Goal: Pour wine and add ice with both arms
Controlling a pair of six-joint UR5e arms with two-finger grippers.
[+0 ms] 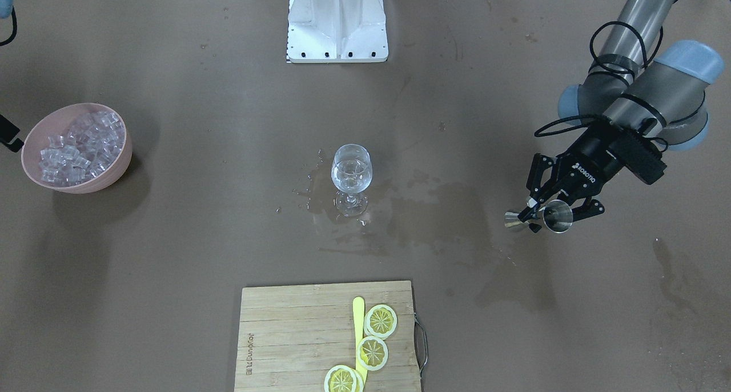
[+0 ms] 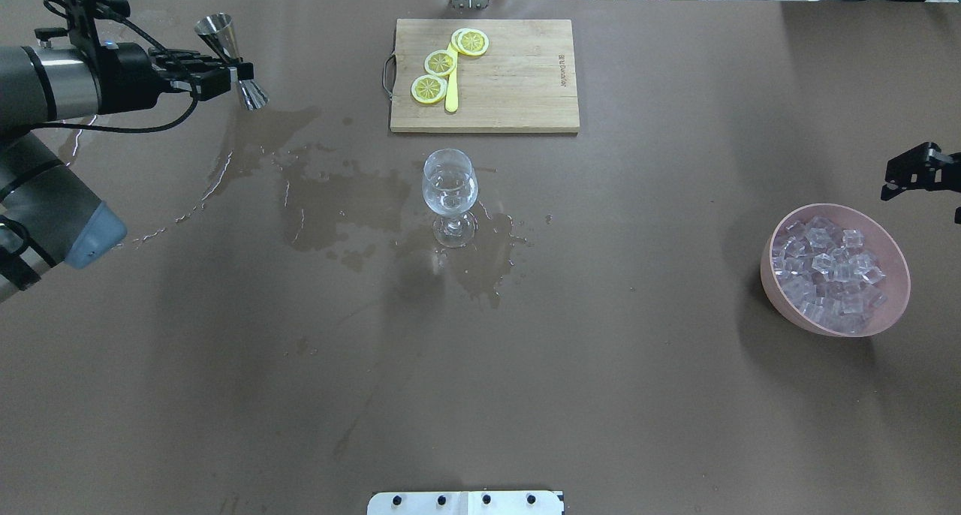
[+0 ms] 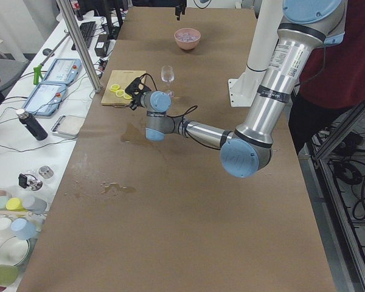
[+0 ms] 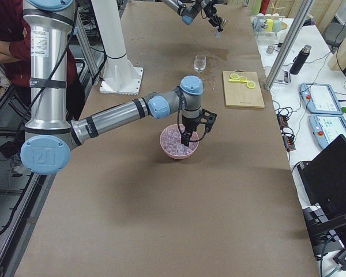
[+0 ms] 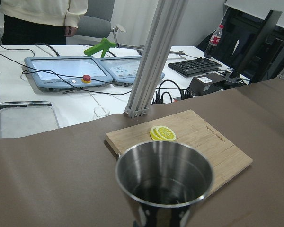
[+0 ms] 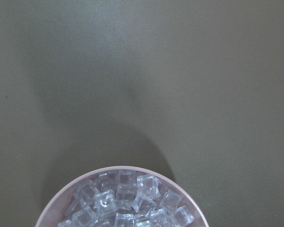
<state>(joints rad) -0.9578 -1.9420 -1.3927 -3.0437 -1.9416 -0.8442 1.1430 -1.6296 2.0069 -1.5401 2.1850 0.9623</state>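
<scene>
Steel jigger (image 2: pixel 231 61) in left fingers (image 2: pixel 225 70); right fingers open and empty; three lemon slices (image 2: pixel 440 62).

A little clear wine (image 1: pixel 350 174) sits in the upright wine glass (image 1: pixel 350 178), well apart from the ice (image 1: pixel 83 146) heaped in the pink bowl (image 1: pixel 117 163).

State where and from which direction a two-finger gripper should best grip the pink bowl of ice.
Probably the rim of the pink bowl, from straight above, one finger inside and one outside. The bowl is wide, round and heaped with ice cubes, so its body likely exceeds the jaws' span; the thin upright wall offers a pinchable edge.
</scene>
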